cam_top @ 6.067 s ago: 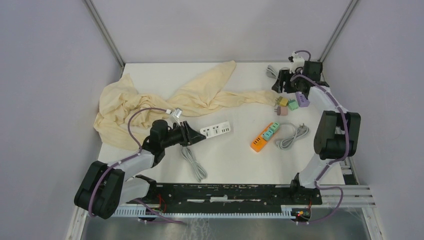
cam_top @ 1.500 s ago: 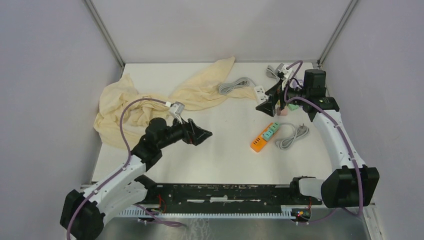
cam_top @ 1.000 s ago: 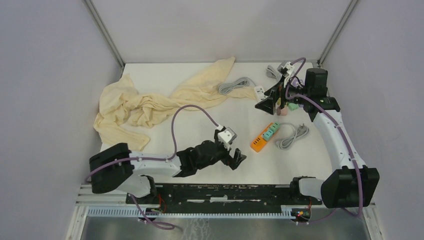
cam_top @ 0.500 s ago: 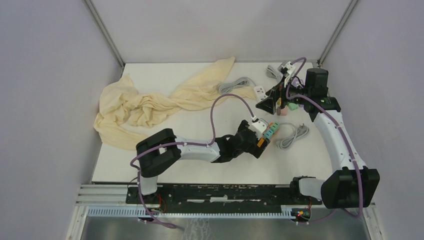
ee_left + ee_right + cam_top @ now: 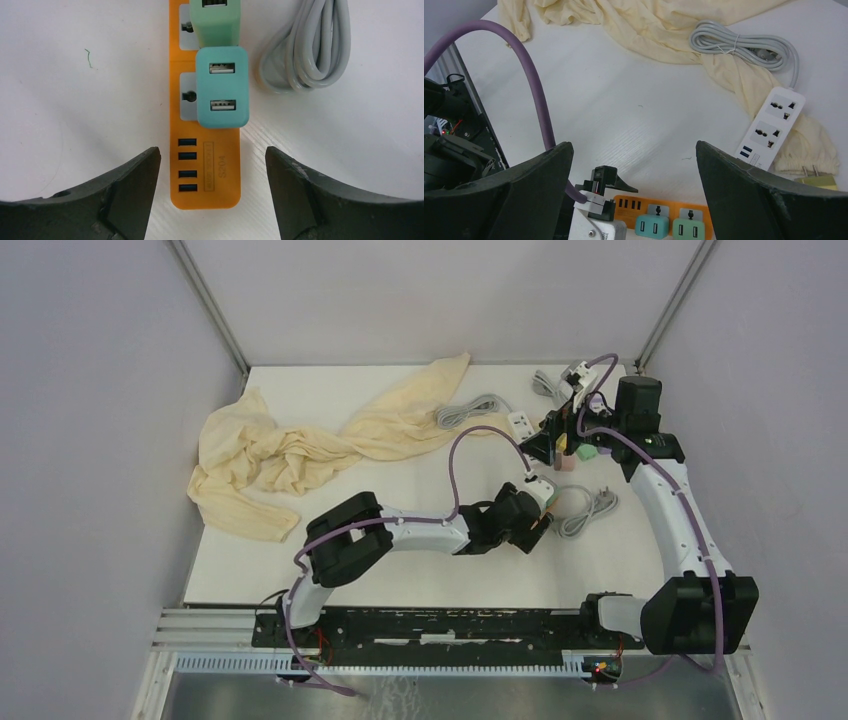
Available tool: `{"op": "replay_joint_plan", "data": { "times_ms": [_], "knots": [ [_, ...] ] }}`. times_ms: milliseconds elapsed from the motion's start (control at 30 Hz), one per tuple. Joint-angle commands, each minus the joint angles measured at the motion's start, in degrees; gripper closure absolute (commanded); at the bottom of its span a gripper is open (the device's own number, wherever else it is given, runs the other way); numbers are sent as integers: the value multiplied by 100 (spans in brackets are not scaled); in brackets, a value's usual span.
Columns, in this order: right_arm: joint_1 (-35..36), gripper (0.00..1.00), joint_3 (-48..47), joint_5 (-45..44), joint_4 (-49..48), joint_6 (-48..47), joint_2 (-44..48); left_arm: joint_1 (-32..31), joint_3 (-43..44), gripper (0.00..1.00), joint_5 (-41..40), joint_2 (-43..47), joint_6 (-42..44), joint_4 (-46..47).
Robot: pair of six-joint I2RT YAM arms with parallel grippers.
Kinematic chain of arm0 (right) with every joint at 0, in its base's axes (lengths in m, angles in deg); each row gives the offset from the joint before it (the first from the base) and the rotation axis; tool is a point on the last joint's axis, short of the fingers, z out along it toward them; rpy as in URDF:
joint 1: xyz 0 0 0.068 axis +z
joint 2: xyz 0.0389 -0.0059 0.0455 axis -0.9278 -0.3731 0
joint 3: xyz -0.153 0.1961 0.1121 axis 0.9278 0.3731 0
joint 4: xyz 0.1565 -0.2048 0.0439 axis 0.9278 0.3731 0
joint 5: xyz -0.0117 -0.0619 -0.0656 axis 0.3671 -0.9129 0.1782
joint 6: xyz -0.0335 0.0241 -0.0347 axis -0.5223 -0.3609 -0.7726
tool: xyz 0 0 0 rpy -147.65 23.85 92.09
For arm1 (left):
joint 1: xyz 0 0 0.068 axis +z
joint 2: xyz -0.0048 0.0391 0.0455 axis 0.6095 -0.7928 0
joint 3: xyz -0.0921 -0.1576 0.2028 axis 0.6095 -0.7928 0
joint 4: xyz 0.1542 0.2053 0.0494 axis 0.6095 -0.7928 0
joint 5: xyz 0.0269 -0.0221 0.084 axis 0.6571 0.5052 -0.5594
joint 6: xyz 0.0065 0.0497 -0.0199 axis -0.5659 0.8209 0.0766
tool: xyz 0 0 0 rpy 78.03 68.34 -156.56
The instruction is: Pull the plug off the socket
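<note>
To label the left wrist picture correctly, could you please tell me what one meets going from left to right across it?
One claw finger → orange power strip → grey cable. The teal plugs sit on the strip, and the other claw finger shares the cable's span, so I leave both out.

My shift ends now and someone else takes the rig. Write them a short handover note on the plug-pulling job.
Left gripper: open, low over the USB end of the orange power strip, one finger on each side, gripping nothing.
Right gripper: open, empty, above the table.
Things: the teal plug and the green plug are both seated in the orange strip, with the grey cable coiled beside it. The white power strip, with no plug in it, lies at the edge of the yellow cloth.
Done: approach only.
Left: grip a plug and pull it out.
</note>
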Motion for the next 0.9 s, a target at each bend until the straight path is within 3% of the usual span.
{"op": "replay_joint_plan", "data": {
  "times_ms": [0,200,433,567,700,867],
  "knots": [
    [40,0,-239,152,-110,25,3,-16,418,19,-136,-187,-130,-530],
    [16,0,-230,152,-115,27,7,-16,605,24,-104,-338,-34,-646],
    [-6,0,-209,160,-133,35,2,-3,584,39,-42,-391,90,-634],
    [-22,0,-202,176,-144,38,-2,-8,433,67,32,-253,274,-609],
    [-31,0,-175,194,-162,37,-32,-7,-228,89,189,280,648,-235],
    [-37,0,-93,303,-223,-48,-31,-8,-1728,96,357,1408,1370,370]
  ]
}}
